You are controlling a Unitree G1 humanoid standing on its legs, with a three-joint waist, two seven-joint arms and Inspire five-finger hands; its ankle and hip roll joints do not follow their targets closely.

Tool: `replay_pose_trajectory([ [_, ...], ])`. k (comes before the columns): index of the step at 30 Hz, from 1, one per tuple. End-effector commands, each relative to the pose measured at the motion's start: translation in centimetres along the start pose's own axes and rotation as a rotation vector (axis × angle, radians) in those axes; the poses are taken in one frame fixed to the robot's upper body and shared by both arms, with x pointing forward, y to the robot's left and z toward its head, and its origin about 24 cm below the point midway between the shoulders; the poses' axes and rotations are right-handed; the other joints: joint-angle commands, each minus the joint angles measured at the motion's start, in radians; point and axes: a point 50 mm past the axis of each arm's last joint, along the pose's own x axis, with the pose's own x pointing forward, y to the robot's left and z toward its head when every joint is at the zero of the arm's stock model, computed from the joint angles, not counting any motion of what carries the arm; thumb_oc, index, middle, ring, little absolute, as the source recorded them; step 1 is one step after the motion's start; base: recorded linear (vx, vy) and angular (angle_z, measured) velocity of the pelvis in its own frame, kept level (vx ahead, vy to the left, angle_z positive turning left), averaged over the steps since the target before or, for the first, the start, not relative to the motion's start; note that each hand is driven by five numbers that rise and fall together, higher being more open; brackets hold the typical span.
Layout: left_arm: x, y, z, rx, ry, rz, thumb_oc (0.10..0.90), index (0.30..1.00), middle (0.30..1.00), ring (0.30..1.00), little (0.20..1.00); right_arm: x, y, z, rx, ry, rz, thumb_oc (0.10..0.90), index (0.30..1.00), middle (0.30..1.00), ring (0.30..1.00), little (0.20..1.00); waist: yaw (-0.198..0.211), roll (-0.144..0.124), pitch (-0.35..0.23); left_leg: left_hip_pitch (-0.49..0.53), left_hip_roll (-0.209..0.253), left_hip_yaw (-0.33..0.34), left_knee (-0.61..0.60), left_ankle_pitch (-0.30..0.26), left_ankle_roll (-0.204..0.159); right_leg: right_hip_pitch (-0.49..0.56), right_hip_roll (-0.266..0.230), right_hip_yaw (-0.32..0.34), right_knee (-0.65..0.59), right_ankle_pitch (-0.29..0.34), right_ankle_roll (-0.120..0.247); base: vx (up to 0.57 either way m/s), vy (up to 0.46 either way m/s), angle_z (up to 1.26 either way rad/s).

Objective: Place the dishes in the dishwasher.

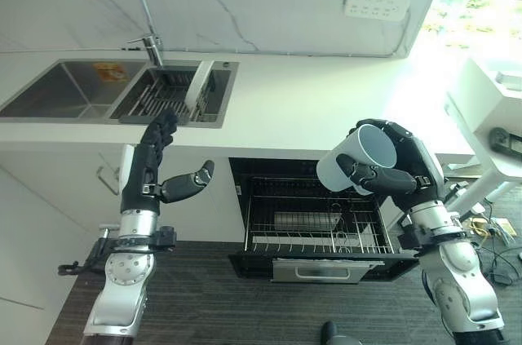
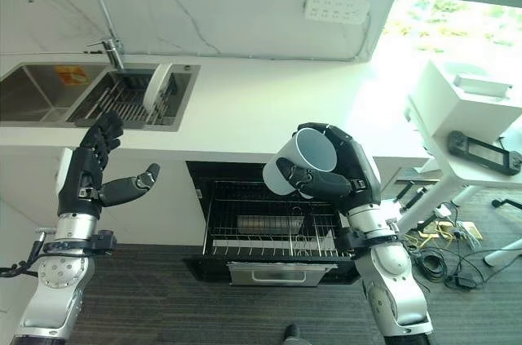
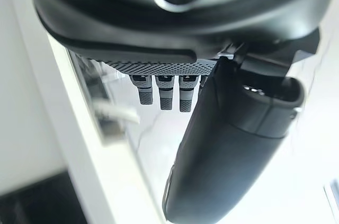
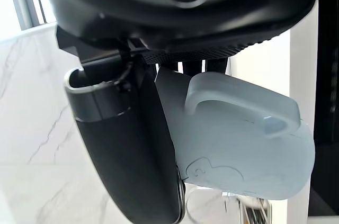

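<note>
Mug (image 1: 357, 157) transfer toward the open dishwasher (image 1: 318, 227). A pale blue mug is clasped in the right hand (image 1: 397, 167), fingers and thumb curled round its body, with the mouth tilted up and away from the palm; its handle is seen beside the thumb in the right wrist view (image 4: 241, 99). The mug is held in the air above the pulled-out wire rack (image 1: 314, 235), which lies below the hand and slightly toward the cabinet. No items are seated in the rack yet. The left hand (image 1: 155, 167) is held up empty with straight, spread fingers, in front of the counter edge below the sink (image 1: 122, 88), where a white plate (image 1: 198, 84) is stood on edge in the basin rack.

Risks, as judged from this pose: the mug's smooth curved wall may slide within the grasp if it is rotated quickly for inversion; the rim or handle may be caught on the tines if the descent is misaligned.
</note>
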Motion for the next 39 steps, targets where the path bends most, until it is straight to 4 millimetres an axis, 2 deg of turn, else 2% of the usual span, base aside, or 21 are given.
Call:
replay_pose_trajectory([
  [1, 2.1, -0.8, 3.6, 0.088, -0.199, -0.143, 0.8, 0.9, 0.9, 0.9, 0.9, 0.9, 0.3, 6.9, -0.046, -0.372, 0.027, 0.4, 0.3, 0.3, 0.3, 0.3, -0.009, 0.005, -0.001, -0.001, -0.043, 0.013, 0.098, -0.182, 0.081, 0.014, -0.033, -0.02, 0.128, -0.212, 0.043, -0.02, -0.008, -0.09],
  [4, 2.4, -2.4, 3.7, 0.151, -0.188, -0.285, 0.8, 0.9, 0.9, 0.9, 0.9, 1.0, 0.4, 6.9, -0.046, -0.371, 0.036, 0.4, 0.3, 0.3, 0.3, 0.3, -0.022, 0.01, 0.0, 0.002, -0.041, 0.021, 0.098, -0.183, 0.081, 0.009, -0.029, -0.012, 0.128, -0.209, 0.044, -0.02, -0.007, -0.14],
  [9, 2.7, -4.7, 2.6, 0.245, -0.1, -0.496, 0.8, 0.9, 0.9, 0.9, 0.9, 1.3, 0.6, 7.1, -0.05, -0.372, 0.058, 0.4, 0.3, 0.3, 0.3, 0.3, -0.046, 0.022, 0.002, 0.007, -0.038, 0.04, 0.098, -0.183, 0.084, -0.003, -0.021, 0.009, 0.128, -0.201, 0.046, -0.02, 0.003, -0.11],
  [18, 2.7, -6.3, 1.5, 0.26, -0.011, -0.638, 0.8, 0.9, 0.9, 0.9, 0.9, 1.4, 0.8, 7.2, -0.054, -0.374, 0.081, 0.4, 0.3, 0.3, 0.3, 0.3, -0.077, 0.034, 0.013, 0.02, -0.03, 0.08, 0.098, -0.185, 0.087, -0.017, -0.006, 0.038, 0.128, -0.194, 0.046, -0.02, 0.003, -0.16],
  [21, 3.0, -7.1, 0.2, 0.283, 0.051, -0.618, 0.8, 0.9, 0.9, 0.9, 0.9, 1.7, 1.1, 7.4, -0.056, -0.37, 0.112, 0.4, 0.3, 0.3, 0.3, 0.3, -0.1, 0.04, 0.019, 0.029, -0.026, 0.103, 0.098, -0.186, 0.087, -0.022, -0.001, 0.057, 0.128, -0.19, 0.046, -0.01, 0.024, -0.14],
  [27, 3.2, -8.0, -2.0, 0.276, 0.162, -0.598, 0.8, 0.9, 0.9, 0.9, 0.9, 1.9, 1.3, 7.3, -0.053, -0.355, 0.141, 0.4, 0.3, 0.3, 0.3, 0.3, -0.12, 0.044, 0.018, 0.04, -0.026, 0.117, 0.098, -0.191, 0.088, -0.021, 0.004, 0.074, 0.128, -0.19, 0.048, 0.02, 0.018, -0.11],
  [31, 2.5, -9.3, -4.4, 0.226, 0.293, -0.609, 0.8, 0.9, 0.9, 0.9, 0.9, 2.1, 1.4, 7.4, -0.05, -0.346, 0.161, 0.4, 0.3, 0.3, 0.3, 0.3, -0.134, 0.048, 0.018, 0.052, -0.026, 0.129, 0.098, -0.2, 0.089, -0.014, 0.008, 0.084, 0.128, -0.196, 0.049, 0.03, 0.018, -0.12],
  [32, 1.8, -10.2, -5.8, 0.191, 0.374, -0.612, 0.8, 0.9, 0.9, 0.9, 0.9, 2.2, 1.7, 7.3, -0.046, -0.339, 0.175, 0.4, 0.3, 0.3, 0.3, 0.3, -0.143, 0.049, 0.014, 0.055, -0.025, 0.136, 0.098, -0.201, 0.09, -0.015, 0.009, 0.093, 0.128, -0.197, 0.049, 0.04, 0.022, -0.09],
  [34, 0.9, -11.1, -7.4, 0.175, 0.462, -0.628, 0.8, 0.9, 0.9, 0.9, 0.9, 2.3, 1.9, 7.4, -0.042, -0.331, 0.195, 0.4, 0.3, 0.3, 0.3, 0.3, -0.155, 0.049, 0.011, 0.06, -0.025, 0.144, 0.098, -0.204, 0.091, -0.017, 0.012, 0.105, 0.128, -0.197, 0.05, 0.04, 0.022, -0.05],
  [39, -0.7, -12.3, -9.4, 0.149, 0.59, -0.693, 0.8, 0.9, 0.9, 0.9, 0.9, 2.4, 2.0, 7.5, -0.036, -0.323, 0.213, 0.4, 0.3, 0.3, 0.3, 0.3, -0.168, 0.048, 0.011, 0.065, -0.026, 0.152, 0.098, -0.207, 0.093, -0.02, 0.016, 0.116, 0.128, -0.194, 0.05, 0.01, 0.005, -0.02],
])
